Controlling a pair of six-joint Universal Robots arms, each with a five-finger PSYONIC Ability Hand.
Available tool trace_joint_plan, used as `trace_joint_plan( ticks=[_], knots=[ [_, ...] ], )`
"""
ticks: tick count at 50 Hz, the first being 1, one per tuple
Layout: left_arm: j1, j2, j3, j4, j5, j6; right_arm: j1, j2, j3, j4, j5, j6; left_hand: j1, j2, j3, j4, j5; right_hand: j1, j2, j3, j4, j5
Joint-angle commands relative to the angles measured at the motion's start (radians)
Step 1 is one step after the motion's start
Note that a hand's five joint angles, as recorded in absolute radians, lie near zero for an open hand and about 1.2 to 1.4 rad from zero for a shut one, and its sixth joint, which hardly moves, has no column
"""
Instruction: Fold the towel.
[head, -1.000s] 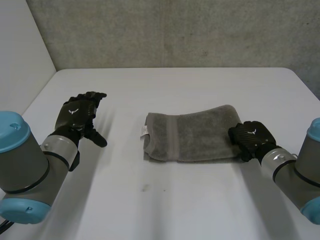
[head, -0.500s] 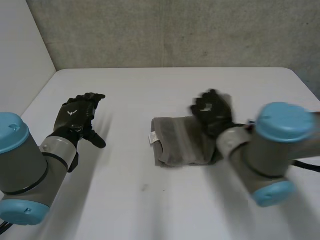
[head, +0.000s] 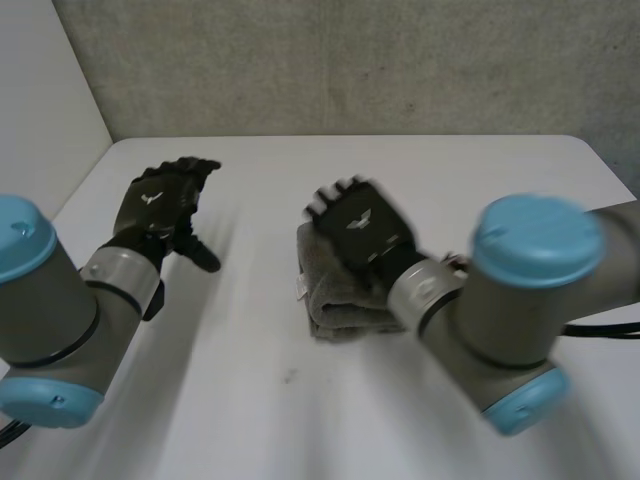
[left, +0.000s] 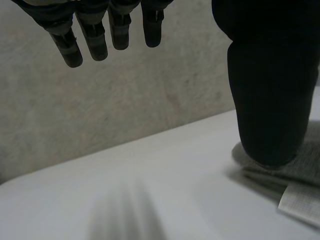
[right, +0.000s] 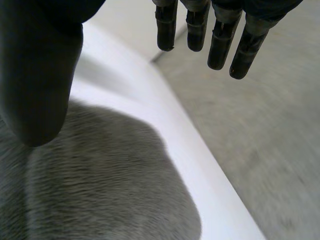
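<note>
Right robot hand (head: 360, 225) spread over towel (head: 335, 312), left robot hand (head: 155, 210) spread — well apart.

Grey towel (right: 100, 190) seemingly under robot hand (right: 35, 75) — fingers (right: 220, 45) straight.

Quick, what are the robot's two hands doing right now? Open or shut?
Left hand: open, holding nothing.
Right hand: open, over the towel.

Grey towel (head: 335, 300), white tag (left: 300, 205), white table (head: 250, 400).
</note>
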Motion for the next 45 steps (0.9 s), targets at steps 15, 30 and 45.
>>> trace_joint_plan(
  ticks=[15, 30, 45],
  knots=[
    [-0.308, -0.544, 0.741, -0.488, -0.144, -0.172, -0.233, 0.192, -0.201, 0.352, -0.041, 0.32, 0.015, 0.023, 0.021, 0.021, -0.014, -0.056, -0.074, -0.066, -0.082, -0.056],
    [-0.316, -0.713, 0.868, -0.511, -0.175, -0.167, -0.222, 0.33, -0.3, 0.349, -0.018, 0.155, 0.009, 0.017, 0.015, 0.015, -0.02, -0.056, -0.074, -0.066, -0.082, -0.056],
    [-0.313, -0.455, 0.849, -0.675, -0.181, -0.115, -0.232, -0.016, -0.277, 0.34, 0.025, 0.314, 0.002, 0.011, 0.009, 0.008, -0.027, -0.056, -0.074, -0.066, -0.082, -0.056]
  ],
)
